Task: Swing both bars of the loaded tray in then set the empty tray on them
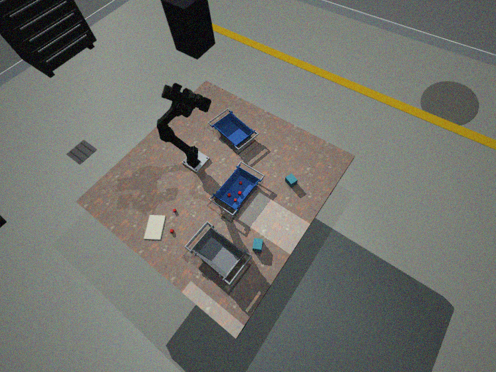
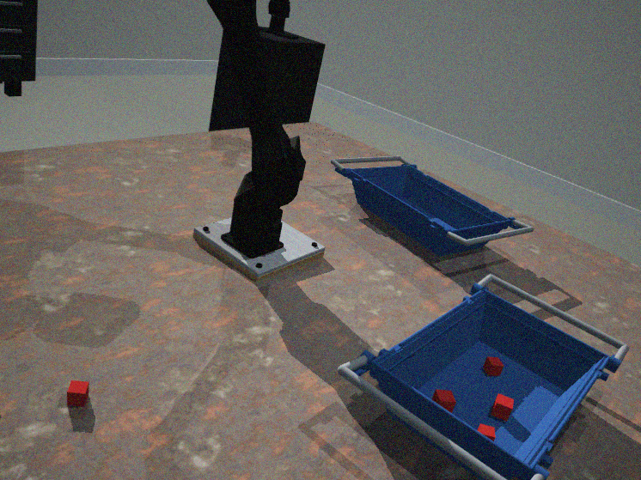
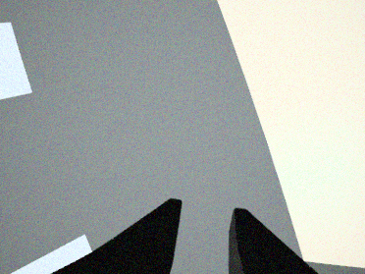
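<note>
The loaded blue tray stands mid-table and holds several red blocks. Its two wire bars, one toward the back and one toward the front, stand swung out over its ends. The empty blue tray stands upright and apart behind it, its bars also out. My gripper is open by a narrow gap with nothing between the fingers, raised high, away from both trays. The fingers are cut off in the exterior view.
A grey tray with its bars out stands at the front. Two teal blocks, a cream slab and two loose red cubes lie about. The arm's base plate is beside the blue trays.
</note>
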Controlling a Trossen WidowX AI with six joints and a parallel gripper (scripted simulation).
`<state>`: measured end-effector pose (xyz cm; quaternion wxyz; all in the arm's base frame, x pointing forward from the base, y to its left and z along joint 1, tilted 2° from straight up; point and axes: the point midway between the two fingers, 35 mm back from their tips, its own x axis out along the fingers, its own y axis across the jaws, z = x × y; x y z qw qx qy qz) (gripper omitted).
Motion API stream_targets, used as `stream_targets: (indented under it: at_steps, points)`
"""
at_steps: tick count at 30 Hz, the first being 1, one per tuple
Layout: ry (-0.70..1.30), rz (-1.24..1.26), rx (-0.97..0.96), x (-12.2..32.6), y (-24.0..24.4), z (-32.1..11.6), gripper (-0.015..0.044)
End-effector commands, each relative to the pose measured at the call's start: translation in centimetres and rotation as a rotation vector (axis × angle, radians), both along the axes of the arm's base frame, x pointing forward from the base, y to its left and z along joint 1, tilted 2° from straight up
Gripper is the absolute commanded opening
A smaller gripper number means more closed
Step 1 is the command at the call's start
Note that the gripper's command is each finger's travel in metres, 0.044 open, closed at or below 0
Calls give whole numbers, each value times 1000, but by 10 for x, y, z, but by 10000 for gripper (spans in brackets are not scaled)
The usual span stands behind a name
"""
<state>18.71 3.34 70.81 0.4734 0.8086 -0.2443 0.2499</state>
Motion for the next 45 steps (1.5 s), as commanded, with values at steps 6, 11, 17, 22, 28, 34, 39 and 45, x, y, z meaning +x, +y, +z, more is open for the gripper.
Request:
stream_targets:
  at_steps: [6, 11, 17, 22, 28, 34, 39, 45]
  points:
    - [261, -20, -117, 107, 31, -62, 85]
    - [461, -68, -168, 166, 25, -116, 85]
    - [686, -91, -157, 217, 5, -182, 85]
    - [882, -104, -70, 248, -25, -243, 85]
    - [1124, -140, 99, 267, -73, -322, 85]
    - [1400, -180, 354, 265, -119, -413, 85]
    - [1597, -237, 614, 244, -153, -479, 85]
    - [1770, -345, 1023, 205, -182, -543, 85]
